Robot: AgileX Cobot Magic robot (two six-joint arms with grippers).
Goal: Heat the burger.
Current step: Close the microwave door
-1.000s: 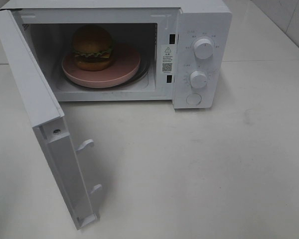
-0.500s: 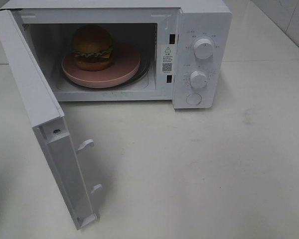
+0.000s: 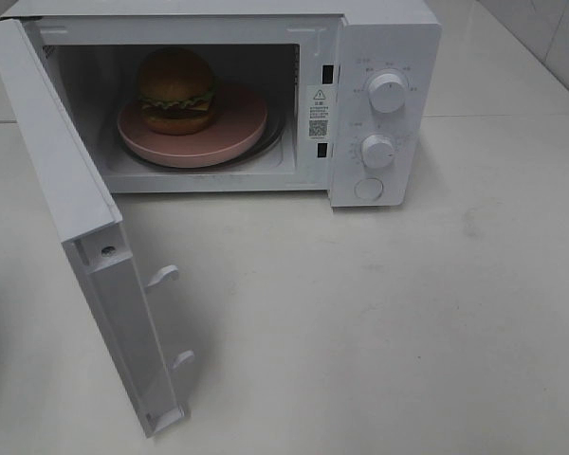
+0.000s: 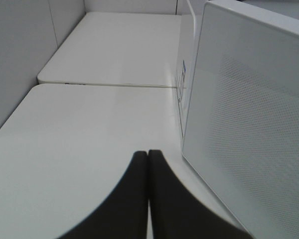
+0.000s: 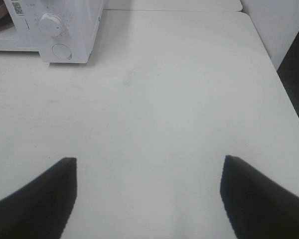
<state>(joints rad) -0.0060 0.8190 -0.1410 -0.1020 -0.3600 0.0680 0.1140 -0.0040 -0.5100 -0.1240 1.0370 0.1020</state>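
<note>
White desk [image 3: 436,313] carrying a boxy white microwave oven [image 3: 384,38], whose hinged white door [image 3: 66,180] stands swung wide toward the left side of the high view. Inside the cavity, the round burger [image 3: 176,90] with glossy golden-brown buns, a green lettuce frill and yellow cheese sits on a flat pink round plate [image 3: 237,133], toward the plate's left rear. Neither of my arms shows in the high view. Over the last second the oven, door, plate and burger have not shifted. The one change is mine: my left jaws, part open a second ago, have now come fully together, their dark tips touching and holding nothing. In the left wrist view they hang over the desk just beside the door's perforated outer face [image 4: 249,124]. My right jaws stand wide apart over bare desk, empty, with the oven's two round white knobs [image 3: 387,92] well off. I judge the loading step done. Closed jaws beside the door suit pushing it shut, after which the knobs remain to be turned.
</note>
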